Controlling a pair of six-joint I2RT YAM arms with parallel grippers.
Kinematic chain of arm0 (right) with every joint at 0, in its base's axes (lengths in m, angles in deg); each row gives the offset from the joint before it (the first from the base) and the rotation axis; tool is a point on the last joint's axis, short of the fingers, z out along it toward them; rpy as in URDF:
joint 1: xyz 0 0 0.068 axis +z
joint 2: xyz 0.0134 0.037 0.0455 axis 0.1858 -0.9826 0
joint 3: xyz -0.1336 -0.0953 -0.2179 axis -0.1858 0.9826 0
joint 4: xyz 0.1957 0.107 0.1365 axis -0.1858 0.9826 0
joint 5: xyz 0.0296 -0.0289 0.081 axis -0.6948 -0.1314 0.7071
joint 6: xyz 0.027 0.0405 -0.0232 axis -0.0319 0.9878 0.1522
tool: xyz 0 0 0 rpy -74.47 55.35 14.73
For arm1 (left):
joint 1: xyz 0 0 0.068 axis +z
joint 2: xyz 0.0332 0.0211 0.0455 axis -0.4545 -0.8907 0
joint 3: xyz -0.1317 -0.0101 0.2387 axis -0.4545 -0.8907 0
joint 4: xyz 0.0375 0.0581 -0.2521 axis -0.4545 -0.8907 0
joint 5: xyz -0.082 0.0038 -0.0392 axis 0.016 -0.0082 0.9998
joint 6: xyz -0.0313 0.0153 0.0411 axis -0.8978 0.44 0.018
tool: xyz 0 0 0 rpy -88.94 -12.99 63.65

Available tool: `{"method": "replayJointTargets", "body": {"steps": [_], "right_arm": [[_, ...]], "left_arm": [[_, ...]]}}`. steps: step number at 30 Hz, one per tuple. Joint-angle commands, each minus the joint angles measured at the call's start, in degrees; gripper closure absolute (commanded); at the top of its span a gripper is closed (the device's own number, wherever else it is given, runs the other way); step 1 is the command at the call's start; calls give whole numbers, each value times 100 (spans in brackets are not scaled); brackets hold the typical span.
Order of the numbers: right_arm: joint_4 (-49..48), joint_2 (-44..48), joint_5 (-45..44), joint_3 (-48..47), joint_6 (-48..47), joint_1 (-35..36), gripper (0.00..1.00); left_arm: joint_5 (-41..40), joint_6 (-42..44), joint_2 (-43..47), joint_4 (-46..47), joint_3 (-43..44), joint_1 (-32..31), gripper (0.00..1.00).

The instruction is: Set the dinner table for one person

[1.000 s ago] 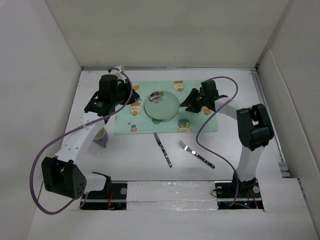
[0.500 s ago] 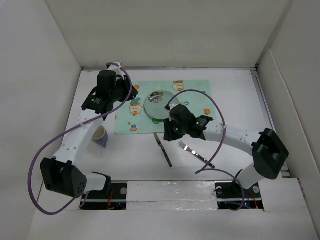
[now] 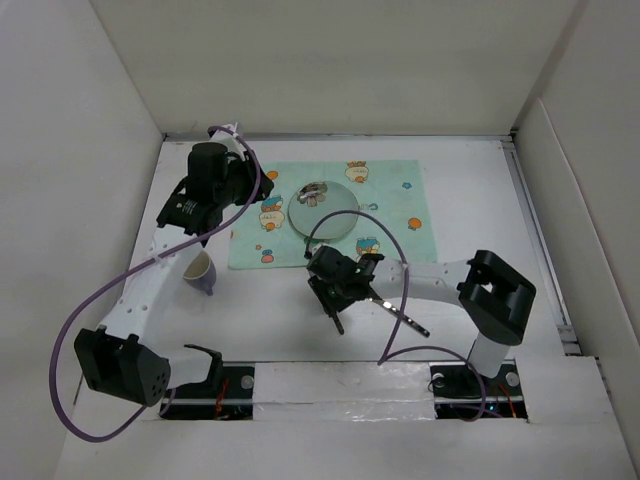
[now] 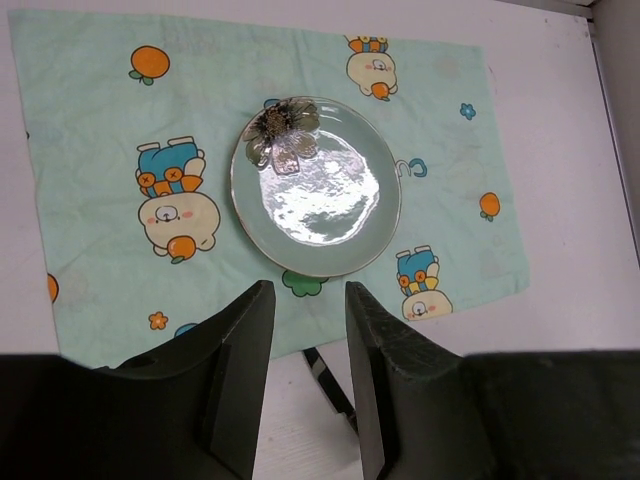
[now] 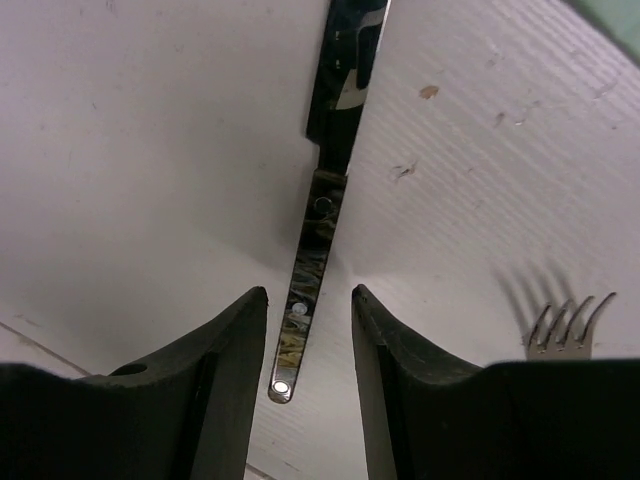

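The white tabletop [image 3: 480, 200] spreads ahead of both arm bases and carries everything. The right claw [image 5: 307, 300] is spread low over it, one finger on each side of the knife [image 5: 322, 210] handle, with the fork [image 5: 562, 322] near. The left claw [image 4: 308, 297] hangs spread and empty above the left part of the placemat [image 4: 90, 120], which bears the plate [image 4: 330, 210]. A cup [image 3: 200, 270] stands left of the placemat.

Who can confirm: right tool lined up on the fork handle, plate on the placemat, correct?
No: the right tool is lined up on the knife handle; the fork lies off to one side, per the right wrist view. The plate is on the placemat.
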Motion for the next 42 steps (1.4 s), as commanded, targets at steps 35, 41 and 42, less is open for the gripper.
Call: {"method": "replayJointTargets", "body": {"steps": [35,41,42], "right_arm": [[691,-898,376,-3121,-580,-3361,100],[665,-1576,438,-3280,-553,-3617,100],[665,-1707,412,-3280,-553,-3617,100]], "left_arm": [[50,-82,392,277,-95,135,68],[32,-135,480,329,-333,135,69],[15,-143,480,338,-376,135,69]]}}
